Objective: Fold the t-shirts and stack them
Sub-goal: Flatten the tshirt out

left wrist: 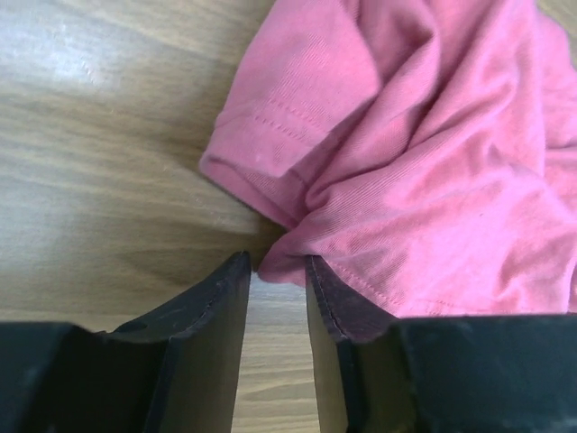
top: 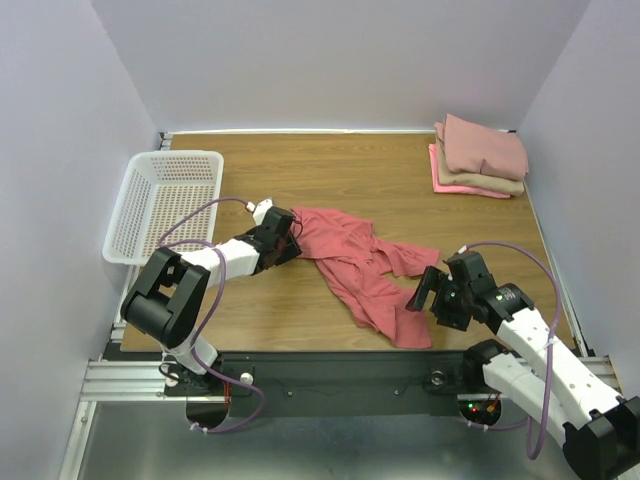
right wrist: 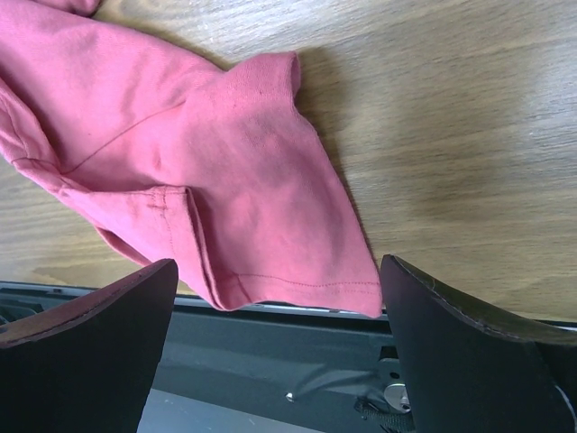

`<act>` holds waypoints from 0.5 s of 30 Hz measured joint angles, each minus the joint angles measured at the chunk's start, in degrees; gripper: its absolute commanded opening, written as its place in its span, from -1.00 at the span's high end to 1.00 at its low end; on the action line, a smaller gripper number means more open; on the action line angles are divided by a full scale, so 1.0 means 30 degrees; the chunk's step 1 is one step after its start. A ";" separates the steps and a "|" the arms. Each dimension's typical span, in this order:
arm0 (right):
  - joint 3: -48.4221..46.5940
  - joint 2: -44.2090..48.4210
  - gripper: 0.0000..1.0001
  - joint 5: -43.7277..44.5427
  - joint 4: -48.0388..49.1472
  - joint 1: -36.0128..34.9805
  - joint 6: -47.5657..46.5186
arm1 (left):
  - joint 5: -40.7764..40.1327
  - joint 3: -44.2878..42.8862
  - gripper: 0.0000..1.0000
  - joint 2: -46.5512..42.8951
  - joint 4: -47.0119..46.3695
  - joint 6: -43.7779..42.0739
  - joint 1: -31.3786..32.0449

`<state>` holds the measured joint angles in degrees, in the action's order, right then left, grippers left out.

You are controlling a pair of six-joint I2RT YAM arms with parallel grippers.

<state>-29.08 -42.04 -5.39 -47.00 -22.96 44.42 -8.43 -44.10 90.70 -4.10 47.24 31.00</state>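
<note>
The coral-red t-shirt (top: 358, 262) lies crumpled on the wooden table, one end reaching the front edge. My left gripper (top: 290, 236) is at its left edge. In the left wrist view the left gripper (left wrist: 275, 262) has its jaws narrowly parted, with a fold of the shirt (left wrist: 415, 171) just at the tips and bare wood showing between them. My right gripper (top: 424, 294) is wide open beside the shirt's near right part. In the right wrist view the right gripper (right wrist: 279, 262) straddles the shirt's hem corner (right wrist: 261, 189) without touching it. Dusty-pink, tan and bright-pink folded shirts (top: 482, 150) are stacked at the back right.
A white mesh basket (top: 175, 157) stands at the left edge of the table. The dark front rail (top: 330, 365) runs just below the shirt's hem. Grey walls close in the back and sides.
</note>
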 measured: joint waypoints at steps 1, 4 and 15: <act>0.0000 0.0000 -1.00 0.0000 -0.0044 0.0000 0.0000 | -0.0007 0.0000 0.11 0.0000 -0.0146 -0.0197 0.0000; 0.0000 0.0000 -1.00 0.0007 -0.0073 0.0000 0.0000 | -0.0007 0.0058 0.17 -0.0007 -0.0714 -0.0721 0.0000; 0.0000 -0.0153 -1.00 0.0087 -0.0197 0.0000 0.0007 | 0.0984 0.0321 0.46 0.0313 -0.2076 -0.1800 -0.0095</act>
<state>-29.08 -42.50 -5.13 -47.59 -22.96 44.45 -5.48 -43.13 91.64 -10.33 41.85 30.72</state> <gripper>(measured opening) 0.998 0.272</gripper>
